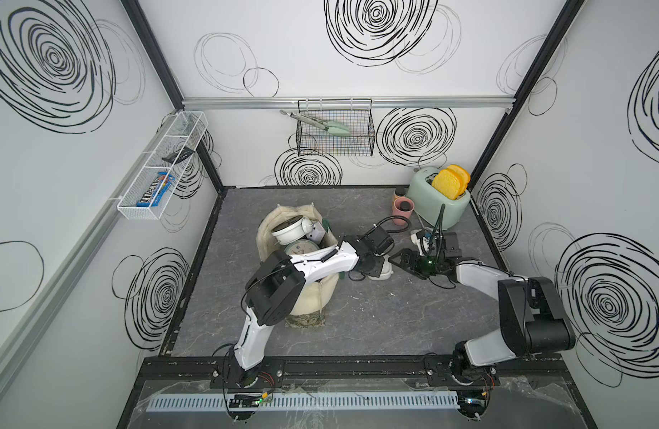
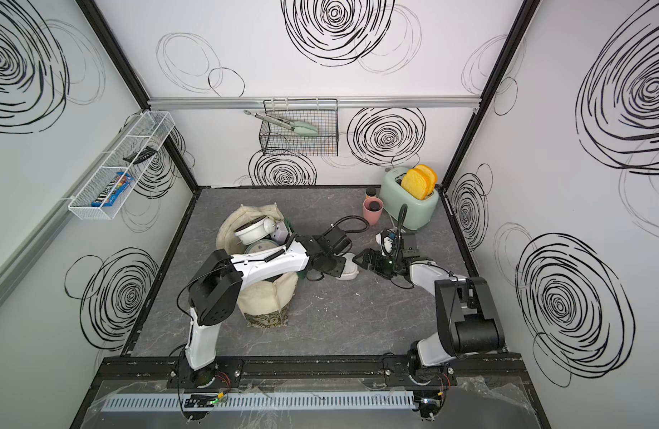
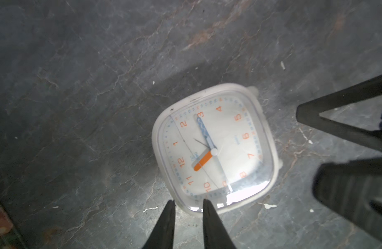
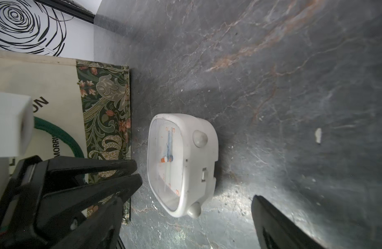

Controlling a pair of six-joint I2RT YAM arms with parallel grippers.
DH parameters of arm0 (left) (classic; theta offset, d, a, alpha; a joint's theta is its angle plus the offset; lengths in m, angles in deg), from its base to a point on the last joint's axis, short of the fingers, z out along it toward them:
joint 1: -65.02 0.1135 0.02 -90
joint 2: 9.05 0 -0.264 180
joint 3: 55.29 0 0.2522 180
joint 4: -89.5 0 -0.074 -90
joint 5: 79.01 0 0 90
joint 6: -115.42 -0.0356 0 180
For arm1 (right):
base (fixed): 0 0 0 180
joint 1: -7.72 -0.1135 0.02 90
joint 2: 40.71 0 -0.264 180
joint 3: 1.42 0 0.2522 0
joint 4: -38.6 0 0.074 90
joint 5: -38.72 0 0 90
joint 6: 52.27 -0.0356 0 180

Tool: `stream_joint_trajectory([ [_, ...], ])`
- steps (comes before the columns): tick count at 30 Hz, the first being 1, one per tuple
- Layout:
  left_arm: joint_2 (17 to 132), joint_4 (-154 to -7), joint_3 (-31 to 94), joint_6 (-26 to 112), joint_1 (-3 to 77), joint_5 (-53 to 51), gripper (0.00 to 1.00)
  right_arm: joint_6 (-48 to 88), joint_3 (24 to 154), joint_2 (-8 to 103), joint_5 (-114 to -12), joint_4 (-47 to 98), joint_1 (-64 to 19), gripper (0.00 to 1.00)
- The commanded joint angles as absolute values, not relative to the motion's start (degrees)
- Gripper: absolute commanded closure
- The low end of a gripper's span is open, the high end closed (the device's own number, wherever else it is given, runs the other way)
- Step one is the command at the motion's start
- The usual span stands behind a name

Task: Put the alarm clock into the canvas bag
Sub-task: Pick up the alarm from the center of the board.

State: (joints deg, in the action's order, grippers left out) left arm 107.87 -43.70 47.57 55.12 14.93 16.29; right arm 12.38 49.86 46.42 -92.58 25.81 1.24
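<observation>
The alarm clock (image 3: pixel 215 148) is white and square with orange numerals. It lies face up on the dark table, just right of the canvas bag (image 1: pixel 313 293) in both top views. The cream canvas bag (image 4: pixel 45 86) has a green patterned bottom band and stands upright. My left gripper (image 3: pixel 189 201) hovers over the clock's edge, its fingers only narrowly apart, with nothing between them. My right gripper (image 4: pixel 186 197) is open wide and low by the table, with the clock (image 4: pixel 181 163) just ahead of its fingers. From above, the left gripper (image 1: pixel 372 267) hides most of the clock (image 1: pixel 385 274).
The bag holds other clocks, a white round one (image 1: pixel 289 230) and a green-faced one (image 1: pixel 302 247). A mint toaster (image 1: pixel 437 202), a pink cup (image 1: pixel 402 211) and a white plug block (image 1: pixel 420 236) stand at the back right. A wire basket (image 1: pixel 335 133) hangs on the back wall.
</observation>
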Motion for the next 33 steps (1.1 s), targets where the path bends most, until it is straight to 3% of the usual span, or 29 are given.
stream_joint_trajectory([
  [1, 108.44, -45.66, 46.66, 56.34, 16.01, 16.77, 0.73, 11.53, 49.16, 48.51, -95.52, 30.91, 0.18, 0.03],
  [13, 110.22, -48.25, 42.79, 56.57, 17.51, 15.64, 0.75, 9.78, 50.00, 55.92, -97.83, 36.34, -1.89, 0.05],
  [19, 110.45, -48.87, 41.88, 56.37, 17.61, 15.30, 0.75, 9.48, 51.65, 59.19, -101.51, 38.95, -3.42, 0.11],
  [29, 108.29, -49.16, 42.51, 55.89, 17.91, 13.44, 0.74, 7.51, 50.41, 54.60, -101.92, 40.29, -3.14, 0.39],
  [33, 103.60, -48.75, 45.07, 55.51, 17.75, 10.92, 0.67, 7.19, 50.18, 49.30, -99.08, 37.49, -1.54, 0.51],
])
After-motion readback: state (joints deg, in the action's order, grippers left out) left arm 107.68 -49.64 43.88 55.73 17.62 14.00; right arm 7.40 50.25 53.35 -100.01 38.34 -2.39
